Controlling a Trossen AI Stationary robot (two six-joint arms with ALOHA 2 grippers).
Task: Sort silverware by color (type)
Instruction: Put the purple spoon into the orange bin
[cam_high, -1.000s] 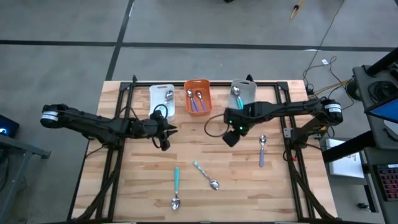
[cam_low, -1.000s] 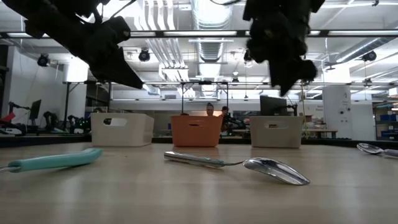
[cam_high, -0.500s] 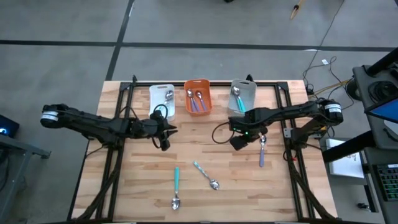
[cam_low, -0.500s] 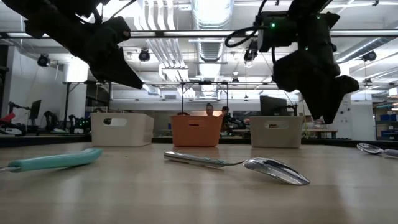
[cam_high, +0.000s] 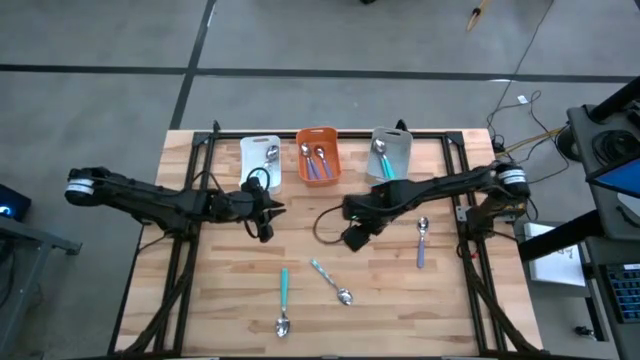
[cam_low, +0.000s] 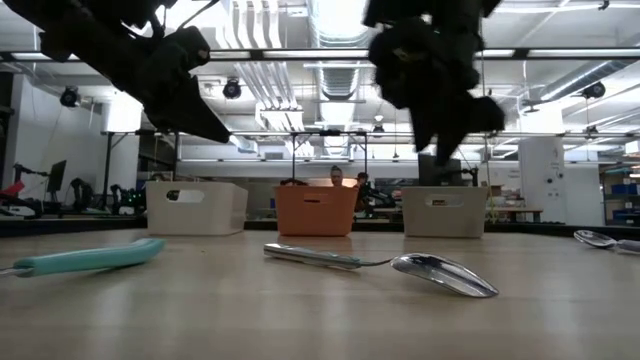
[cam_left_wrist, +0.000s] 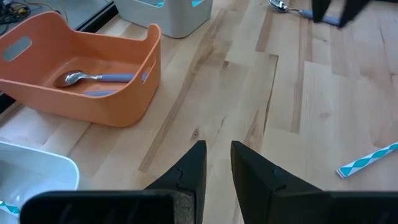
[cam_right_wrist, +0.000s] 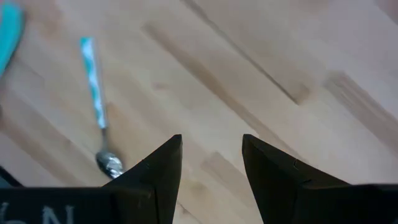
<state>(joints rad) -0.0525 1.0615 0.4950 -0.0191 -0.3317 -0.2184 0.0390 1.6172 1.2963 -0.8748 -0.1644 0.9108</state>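
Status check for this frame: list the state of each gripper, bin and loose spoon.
left gripper: above the table, fingers slightly apart, holding nothing.
right gripper: above mid-table, fingers open, empty.
white bin: upright, one spoon inside.
orange bin: upright, spoons inside.
grey bin: upright, teal-handled spoon inside.
teal spoon: lying flat on the table.
patterned spoon: lying flat on the table.
purple spoon: lying flat on the table.

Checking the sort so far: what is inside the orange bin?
The orange bin holds two spoons with purple handles, seen from above. The left wrist view shows one lying on the bin floor; the near wall hides part of the floor there.
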